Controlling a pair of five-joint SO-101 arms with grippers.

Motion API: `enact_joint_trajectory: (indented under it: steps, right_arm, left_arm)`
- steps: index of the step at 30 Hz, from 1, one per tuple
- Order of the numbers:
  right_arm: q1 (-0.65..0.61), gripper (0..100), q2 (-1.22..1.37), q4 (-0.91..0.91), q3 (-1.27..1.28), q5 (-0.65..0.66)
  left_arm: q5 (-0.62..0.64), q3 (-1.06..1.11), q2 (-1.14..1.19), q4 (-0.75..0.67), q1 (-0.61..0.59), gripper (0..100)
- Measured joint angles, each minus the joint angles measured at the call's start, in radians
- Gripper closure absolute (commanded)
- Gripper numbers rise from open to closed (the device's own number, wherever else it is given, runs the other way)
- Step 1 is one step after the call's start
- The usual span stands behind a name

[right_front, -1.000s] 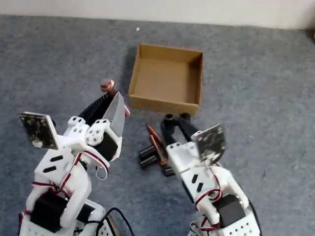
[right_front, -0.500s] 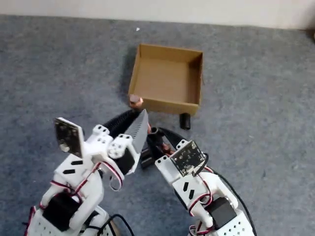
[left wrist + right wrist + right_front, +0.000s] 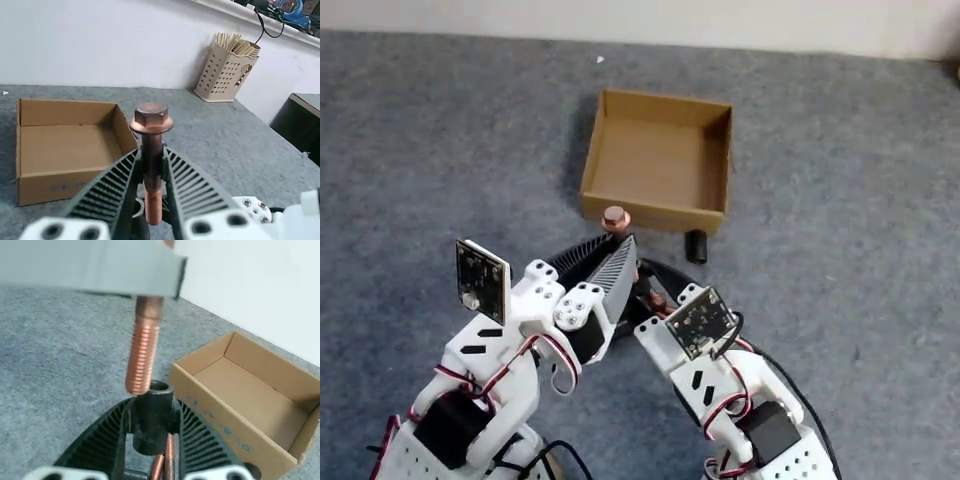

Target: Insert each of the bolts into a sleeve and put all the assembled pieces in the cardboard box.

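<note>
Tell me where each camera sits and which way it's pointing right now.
High view: fixed overhead, looking down on carpet, cardboard box, left arm and right arm.
Left wrist view: on the left arm, looking along the left gripper and its bolt toward the box.
Right wrist view: on the right arm, looking along the right gripper and its sleeve.
Both wrist views share bolt and box.

copper bolt (image 3: 151,150), black sleeve (image 3: 151,415), brown cardboard box (image 3: 658,215), grey carpet (image 3: 840,180)
</note>
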Motion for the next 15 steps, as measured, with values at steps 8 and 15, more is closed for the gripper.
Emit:
enact_joint_trajectory:
  steps: [8,15]
  right_arm:
    - [-0.002,99.4,0.000,0.000,-0.005,0.000]
    - [-0.002,99.4,0.000,0.000,-0.040,0.003]
  left_arm:
    - [0.021,0.000,0.000,-0.052,-0.061,100]
    - [0.031,0.071,-0.012,-0.080,-0.064,100]
